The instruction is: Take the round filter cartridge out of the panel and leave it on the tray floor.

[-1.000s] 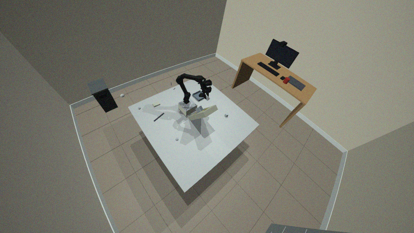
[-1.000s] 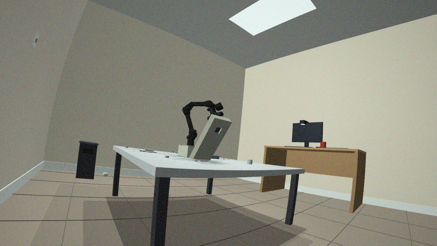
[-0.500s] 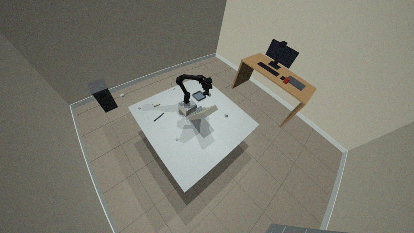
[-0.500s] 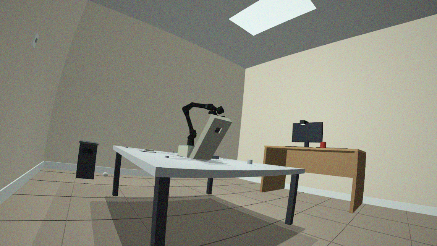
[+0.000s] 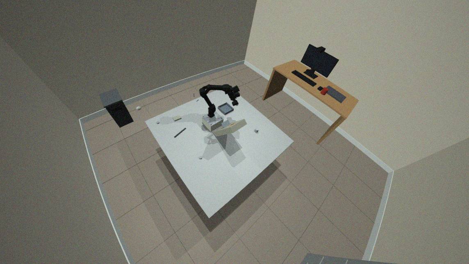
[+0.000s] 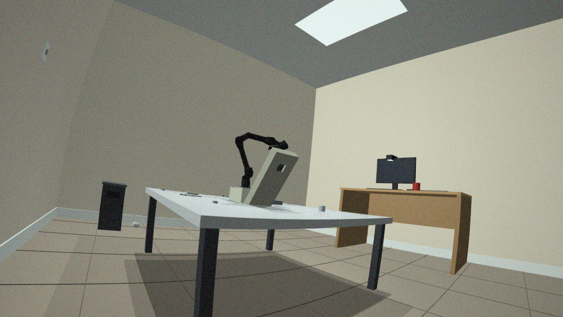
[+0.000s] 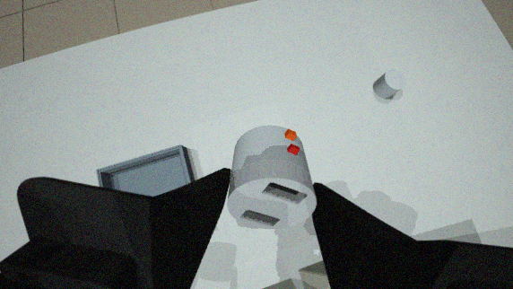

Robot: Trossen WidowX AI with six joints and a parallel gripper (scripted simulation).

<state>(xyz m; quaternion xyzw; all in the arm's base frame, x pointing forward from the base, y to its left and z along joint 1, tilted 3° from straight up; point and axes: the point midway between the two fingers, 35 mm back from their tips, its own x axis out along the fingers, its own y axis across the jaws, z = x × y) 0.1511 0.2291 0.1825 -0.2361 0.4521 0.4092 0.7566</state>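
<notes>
The filter cartridge [image 7: 269,150] is a pale grey cylinder with two dark slots on its face and an orange and a red mark on its side. My gripper [image 7: 271,183] [image 5: 235,102] is shut on it and holds it in the air, out of the service panel [image 5: 232,127] [image 6: 264,179]. The grey-blue tray [image 5: 229,111] [image 7: 139,160] stands on the table; in the wrist view it lies left of the cartridge, partly hidden by the left finger. In the exterior view the top of the panel hides the fingers and the cartridge.
The tilted panel stands beside the robot base [image 5: 212,123]. A small grey cylinder [image 5: 256,130] [image 6: 322,208] [image 7: 383,88] stands on the table. A dark bar [image 5: 179,132] and a small beige block [image 5: 176,118] lie on the table's other side.
</notes>
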